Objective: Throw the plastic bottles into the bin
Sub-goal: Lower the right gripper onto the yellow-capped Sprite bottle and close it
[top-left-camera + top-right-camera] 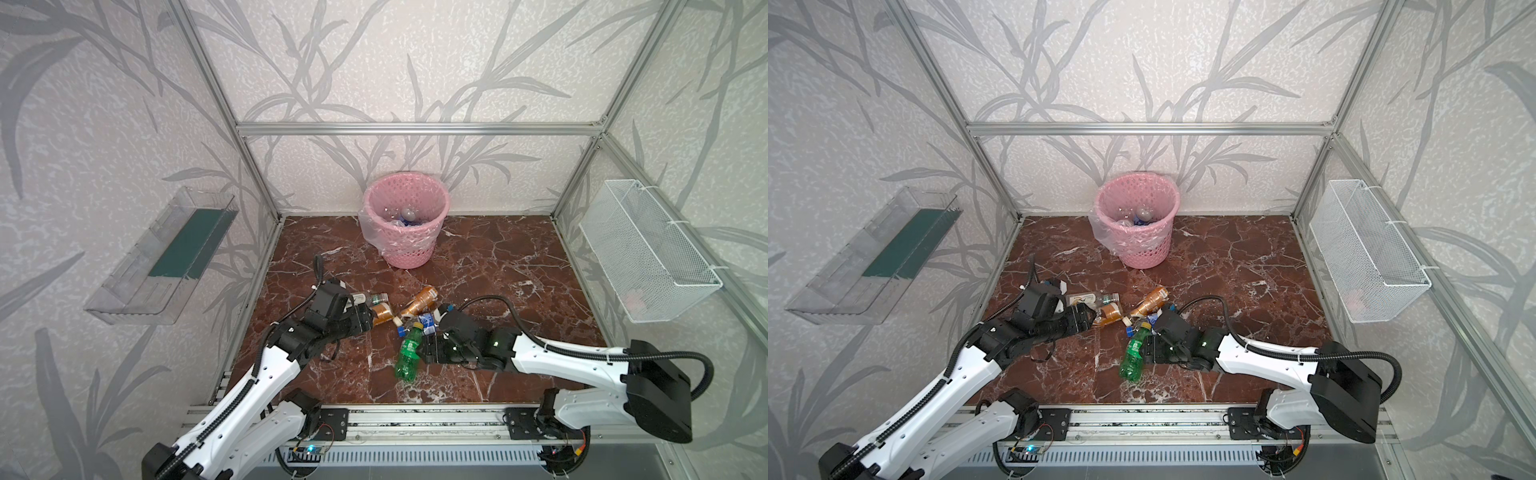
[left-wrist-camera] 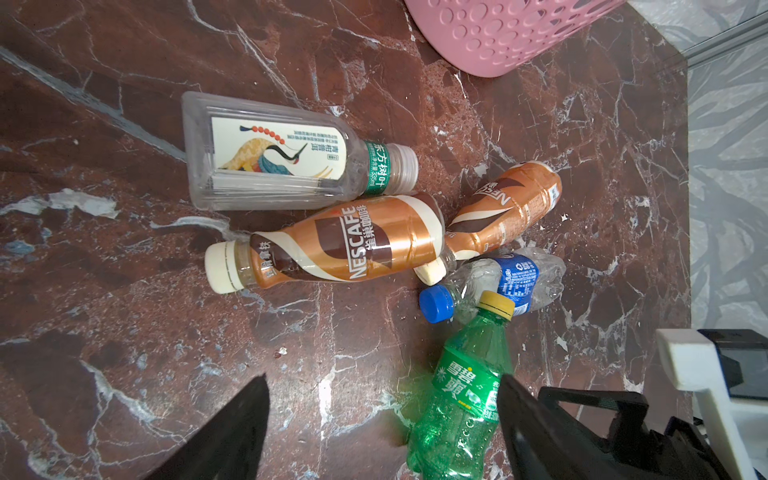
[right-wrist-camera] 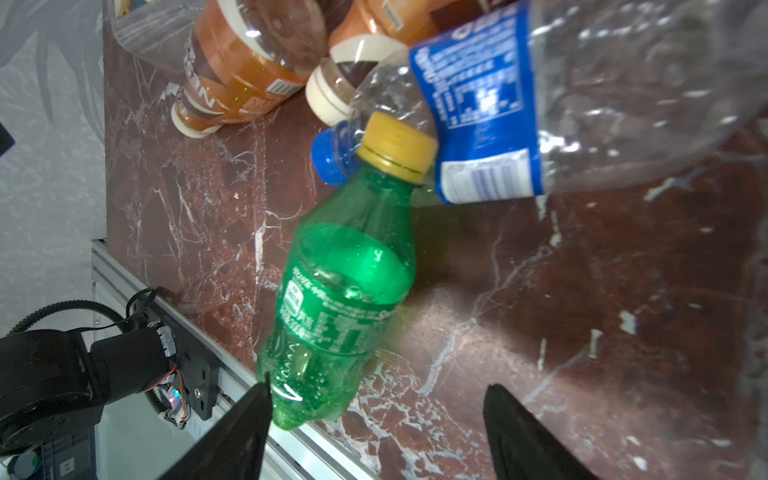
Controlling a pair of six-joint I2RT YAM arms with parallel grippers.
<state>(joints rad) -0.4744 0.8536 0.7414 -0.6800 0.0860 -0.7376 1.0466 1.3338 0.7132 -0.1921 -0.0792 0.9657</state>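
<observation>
Five bottles (image 2: 345, 245) lay clustered on the worktop (image 1: 498, 270) well in front of the bin (image 1: 409, 249), w/ the green bottle (image 1: 408, 353) farthest from it and at least one more inside the bin. Left end effector (image 2: 382, 380) was released and empty, beside the cluster. Right end effector (image 3: 378, 384) was spread too, gripping nothing, green bottle's base just beside one finger (image 3: 249, 415).

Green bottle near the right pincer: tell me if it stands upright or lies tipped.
Tipped: the green bottle lies on its side on the marble floor, yellow cap beside the blue-labelled bottle.
</observation>
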